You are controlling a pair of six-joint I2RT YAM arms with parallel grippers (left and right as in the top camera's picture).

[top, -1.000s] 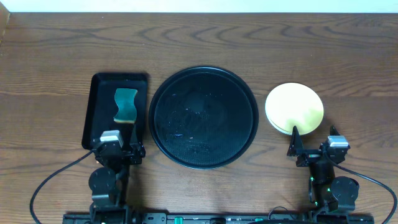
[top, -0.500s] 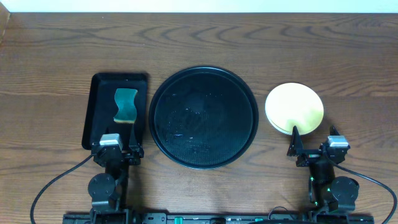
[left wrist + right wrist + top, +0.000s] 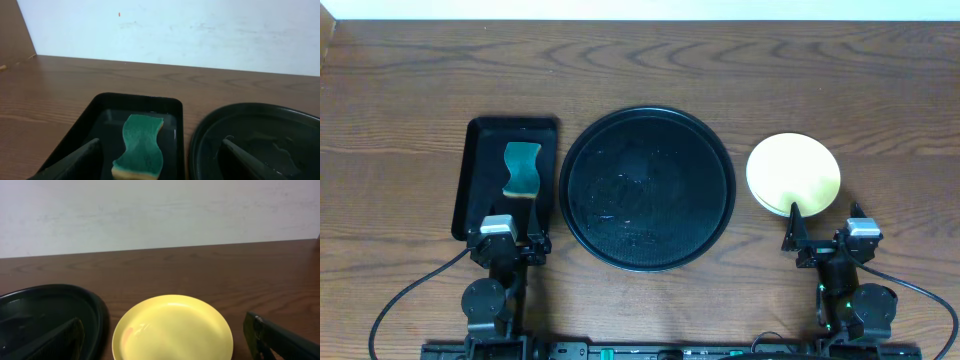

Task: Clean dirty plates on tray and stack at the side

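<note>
A yellow plate (image 3: pixel 793 174) rests on the surface (image 3: pixel 640 70) at 3 o'clock from the round tray (image 3: pixel 646 188), just apart. At the tray's 9 o'clock, a sponge (image 3: pixel 522 168) lies in a rectangular tray (image 3: pixel 480 170). The left claw (image 3: pixel 510 240) and right claw (image 3: pixel 826 238) gape wide, empty.

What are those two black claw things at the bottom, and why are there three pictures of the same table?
They are two robot arms with pinching claws, the left gripper and the right gripper. Both are open and hold nothing. One picture looks down from above; the other two come from small cameras on each wrist. On the table lie a big round black tray, a green sponge in a small black tray, and a yellow plate.
</note>
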